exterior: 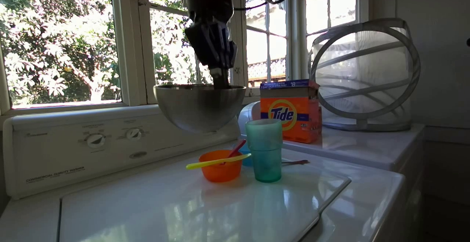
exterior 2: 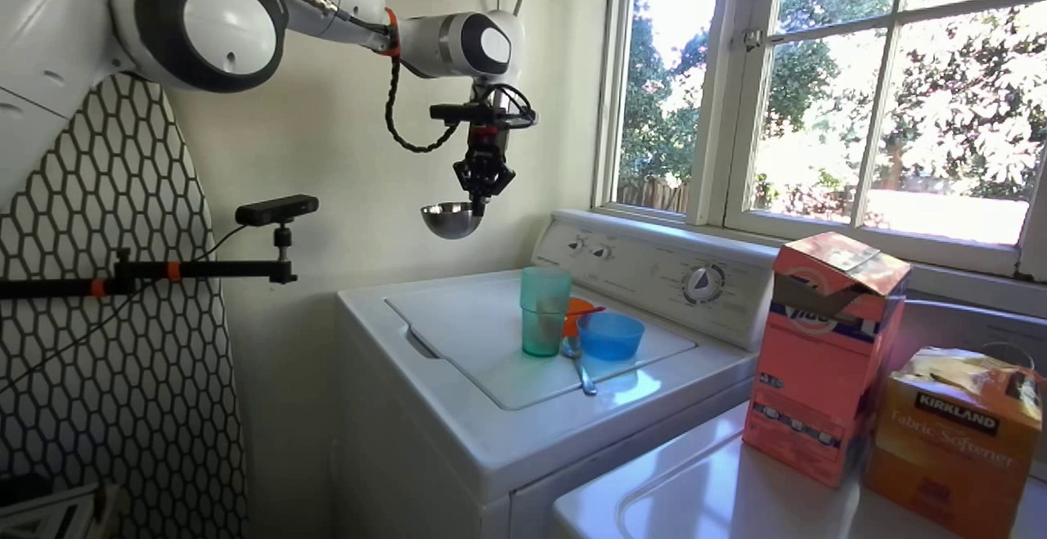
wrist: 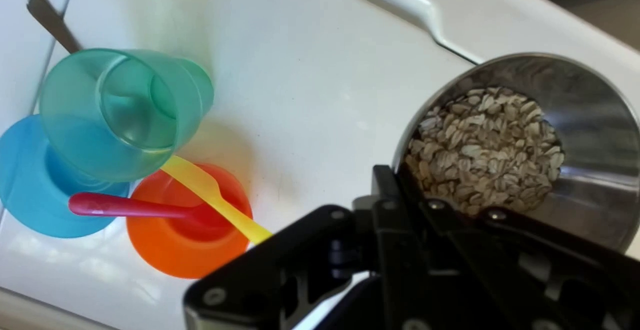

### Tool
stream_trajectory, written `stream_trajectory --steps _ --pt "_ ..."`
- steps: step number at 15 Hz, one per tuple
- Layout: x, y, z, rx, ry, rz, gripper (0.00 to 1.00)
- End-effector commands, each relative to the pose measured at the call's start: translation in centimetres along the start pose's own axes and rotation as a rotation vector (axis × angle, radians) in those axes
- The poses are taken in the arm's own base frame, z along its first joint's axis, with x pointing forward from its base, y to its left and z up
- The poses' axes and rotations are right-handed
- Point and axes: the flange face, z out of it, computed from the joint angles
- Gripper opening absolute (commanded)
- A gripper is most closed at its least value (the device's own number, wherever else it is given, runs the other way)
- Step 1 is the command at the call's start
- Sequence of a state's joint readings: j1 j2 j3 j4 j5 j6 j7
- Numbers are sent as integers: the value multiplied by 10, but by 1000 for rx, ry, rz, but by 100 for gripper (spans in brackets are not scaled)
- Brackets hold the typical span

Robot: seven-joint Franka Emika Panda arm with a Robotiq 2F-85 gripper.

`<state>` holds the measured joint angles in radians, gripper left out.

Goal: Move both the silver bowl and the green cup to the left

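The silver bowl (exterior: 198,108) hangs in the air above the white washer, roughly level. It also shows in an exterior view (exterior 2: 447,224) and the wrist view (wrist: 595,114), which shows oat-like flakes (wrist: 485,154) inside. My gripper (exterior: 221,84) is shut on the bowl's rim, one finger inside and one outside, as the wrist view shows (wrist: 397,177). The green cup (exterior: 265,157) stands upright on the washer lid, lower than the bowl. It also shows in an exterior view (exterior 2: 544,314) and the wrist view (wrist: 135,109), where no contents can be made out.
Beside the cup are an orange bowl (wrist: 185,250) with red (wrist: 115,205) and yellow (wrist: 210,190) spoons, a blue bowl (exterior 2: 611,336) and a metal spoon (exterior 2: 584,371). The washer's control panel (exterior 2: 654,273) rises behind. A Tide box (exterior: 290,117) and mesh hamper (exterior: 367,80) stand beyond.
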<state>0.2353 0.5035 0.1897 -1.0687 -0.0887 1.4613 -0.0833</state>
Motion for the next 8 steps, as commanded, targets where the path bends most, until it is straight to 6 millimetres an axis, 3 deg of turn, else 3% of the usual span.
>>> stream_trajectory --steps 1,5,8 --pt "32 -20 28 24 -22 -55 1" --pt "60 -29 64 59 -57 -19 1" --pt "72 -23 87 96 -82 38 1"
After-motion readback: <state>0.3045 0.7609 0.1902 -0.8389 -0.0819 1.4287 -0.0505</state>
